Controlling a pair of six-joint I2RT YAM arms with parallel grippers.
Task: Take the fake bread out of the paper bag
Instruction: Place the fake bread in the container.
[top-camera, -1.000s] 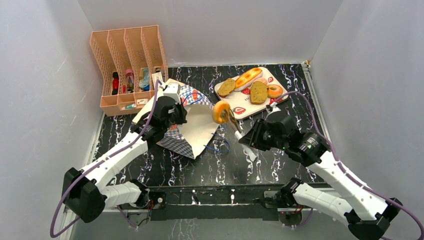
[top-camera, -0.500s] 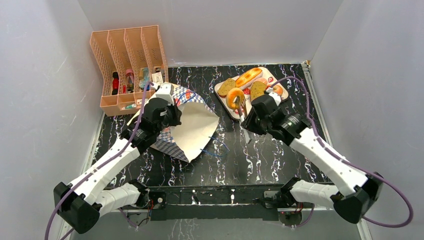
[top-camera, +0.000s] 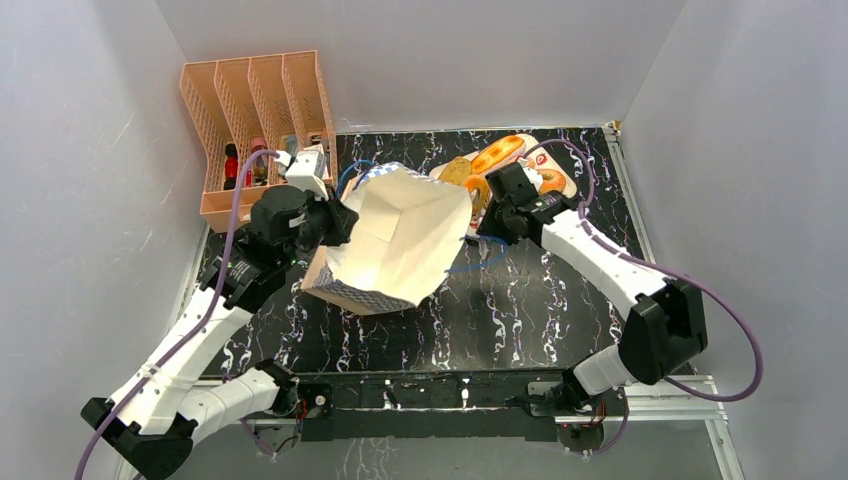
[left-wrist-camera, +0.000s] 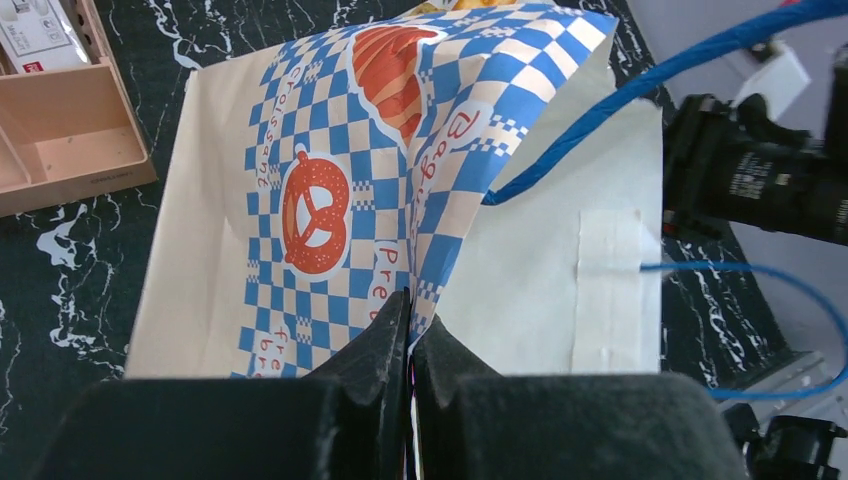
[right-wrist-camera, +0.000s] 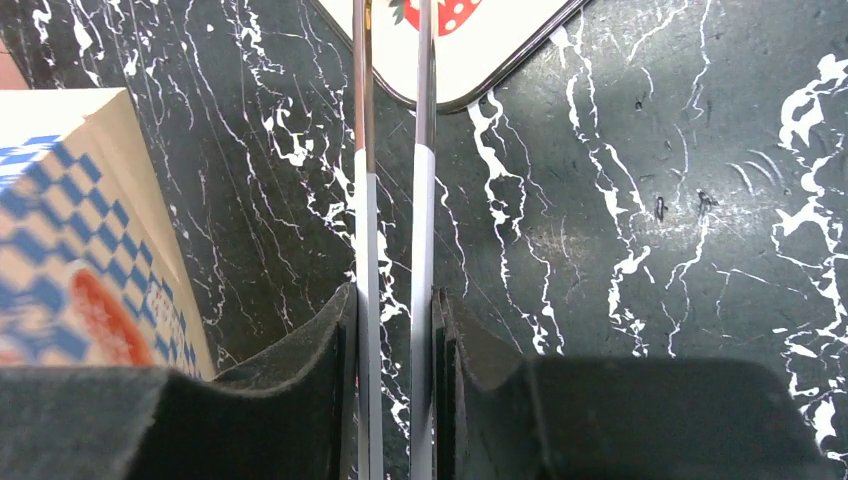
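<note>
The paper bag is held up off the table, its white inside facing the top camera. My left gripper is shut on its checkered edge. My right gripper is shut on a pair of metal tongs that reach toward the strawberry plate. A golden ring of fake bread sits at the tongs' far end by the plate's near left edge; the tong tips are out of the wrist view. A glazed loaf and a brown roll lie on the plate.
A peach file rack with small items stands at the back left, close to the left wrist. One of the bag's blue cord handles hangs between bag and right arm. Grey walls enclose the black marbled table.
The left arm raised and turned the bag, so its white inside faces up. The right arm swung the tongs and ring from the bag's mouth back to the plate.
</note>
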